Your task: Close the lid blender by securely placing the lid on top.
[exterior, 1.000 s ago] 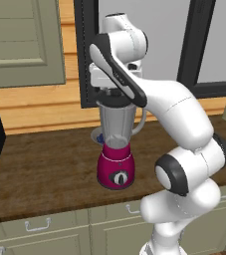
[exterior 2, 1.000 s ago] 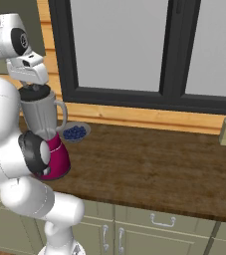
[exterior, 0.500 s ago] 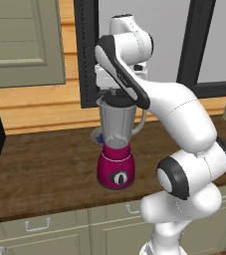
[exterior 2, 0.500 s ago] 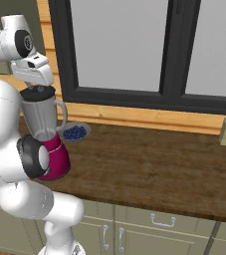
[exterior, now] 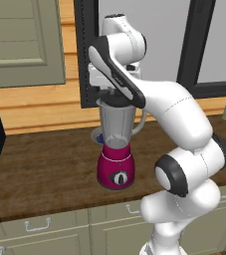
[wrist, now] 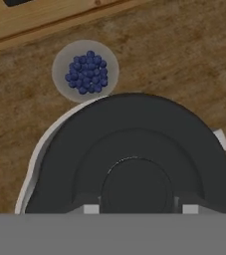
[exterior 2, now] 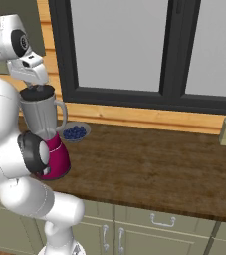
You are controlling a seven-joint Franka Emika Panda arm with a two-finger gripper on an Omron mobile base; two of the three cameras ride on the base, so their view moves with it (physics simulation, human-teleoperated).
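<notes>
The arm is reaching over the blender (exterior: 116,149) on the wooden counter (exterior 2: 159,169), and the gripper (exterior: 115,93) is hanging right above the top of the clear jar. In the hand view the black lid (wrist: 134,154) is sitting directly under the hand, its raised centre lying between the two finger tips, so the robot is pinching the lid by that knob, jaws standing wide apart around it. The lid is at the mouth of the jar: in the left base view it is showing as a dark band across the rim, and a sliver of the jar's pale edge is peeking out along one side of the disc in the hand view. Whether it is fully seated or a touch above the rim, the pictures are not settling.

The step in hand looks like the final seating. To do it well, the robot should be keeping the disc level and centred, since that pale sliver on one side hints at a slight offset, then pressing straight down until the lid is resting evenly all round before letting go. A tilted push could wedge one edge or nudge the tall jar on its magenta base. The dish of blueberries (wrist: 86,71) is sitting just behind the blender, so a straight lift away is the safe exit.
</notes>
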